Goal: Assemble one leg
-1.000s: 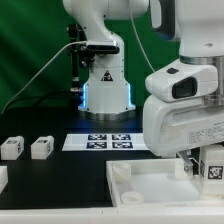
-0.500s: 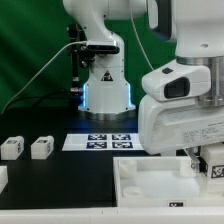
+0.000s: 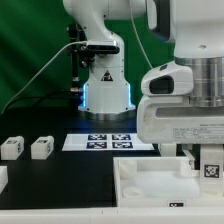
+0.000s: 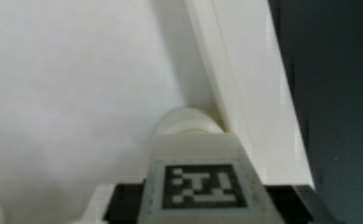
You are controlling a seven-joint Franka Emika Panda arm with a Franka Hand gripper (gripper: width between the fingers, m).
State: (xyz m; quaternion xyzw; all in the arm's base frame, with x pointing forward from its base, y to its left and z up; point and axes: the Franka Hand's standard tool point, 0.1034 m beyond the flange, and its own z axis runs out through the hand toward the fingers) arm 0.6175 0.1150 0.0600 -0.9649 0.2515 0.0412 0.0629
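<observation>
My gripper (image 3: 208, 168) is shut on a leg (image 3: 211, 166), a small white block with its black-and-white tag facing the camera. I hold it low over the near right corner of the large white panel (image 3: 150, 186). In the wrist view the tagged leg (image 4: 199, 170) sits between my dark fingers (image 4: 139, 203), and the gripper (image 4: 203, 208) is right above the panel (image 4: 71, 100) near its raised edge. A rounded socket (image 4: 185, 122) shows just beyond the leg. Whether the leg touches the panel is hidden.
Two more legs (image 3: 12, 147) (image 3: 41, 148) stand on the black table at the exterior view's left, and a third (image 3: 2, 178) is cut off at the left edge. The marker board (image 3: 105, 141) lies in front of the robot base (image 3: 105, 90).
The panel's near left corner has shifted a little to the exterior view's right. My hand has turned clearly while still holding the leg over the panel's right corner.
</observation>
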